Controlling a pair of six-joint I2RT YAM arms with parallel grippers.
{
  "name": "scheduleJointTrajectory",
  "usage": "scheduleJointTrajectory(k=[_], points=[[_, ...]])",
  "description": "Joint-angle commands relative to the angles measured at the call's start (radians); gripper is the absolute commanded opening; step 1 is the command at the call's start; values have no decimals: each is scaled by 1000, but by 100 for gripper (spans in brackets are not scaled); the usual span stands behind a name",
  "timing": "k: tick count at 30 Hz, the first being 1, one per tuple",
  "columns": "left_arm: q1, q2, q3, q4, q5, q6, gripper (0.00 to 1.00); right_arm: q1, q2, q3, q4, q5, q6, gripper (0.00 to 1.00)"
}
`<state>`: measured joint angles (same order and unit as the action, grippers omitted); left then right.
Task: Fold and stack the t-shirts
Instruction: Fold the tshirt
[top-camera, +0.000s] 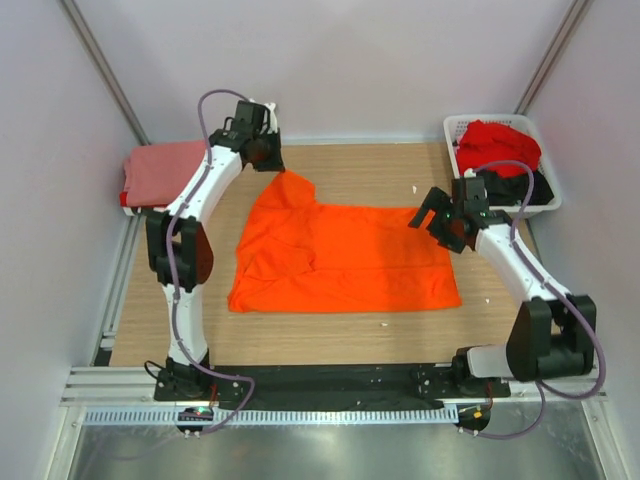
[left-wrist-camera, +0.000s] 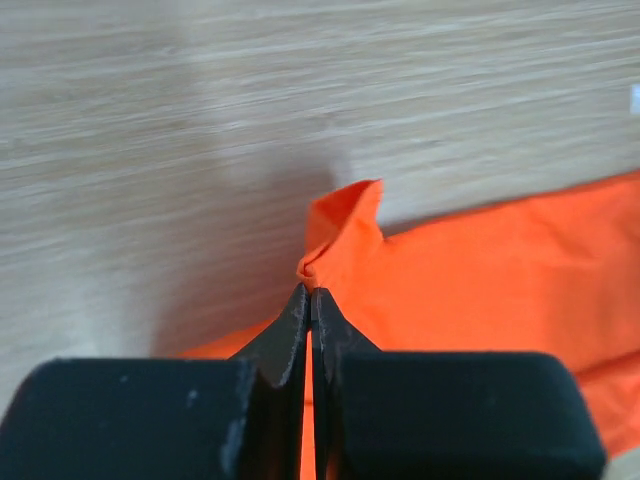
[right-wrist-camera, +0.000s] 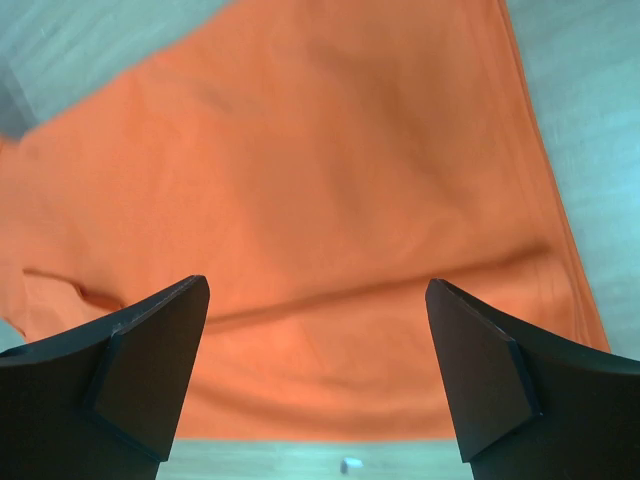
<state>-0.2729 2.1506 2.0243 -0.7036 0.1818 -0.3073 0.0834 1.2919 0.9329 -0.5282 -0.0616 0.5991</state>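
Orange t-shirt (top-camera: 345, 262) pinched in left end effector (left-wrist-camera: 311, 300); right end effector (right-wrist-camera: 318, 292) gapes near basket (top-camera: 450, 128).

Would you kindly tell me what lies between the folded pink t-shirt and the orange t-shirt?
In the top view, only the left arm crosses bare table between the pink t-shirt and the orange t-shirt.
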Motion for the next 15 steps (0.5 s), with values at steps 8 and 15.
scheduleJointTrajectory(k=[8, 15], points=[[-115, -150, -7, -227, -231, -16, 0, -5, 498, 489, -18, 239, -65, 92], [-155, -167, -53, -246, -212, -19, 0, -36, 739, 693, -64, 261, -71, 88]])
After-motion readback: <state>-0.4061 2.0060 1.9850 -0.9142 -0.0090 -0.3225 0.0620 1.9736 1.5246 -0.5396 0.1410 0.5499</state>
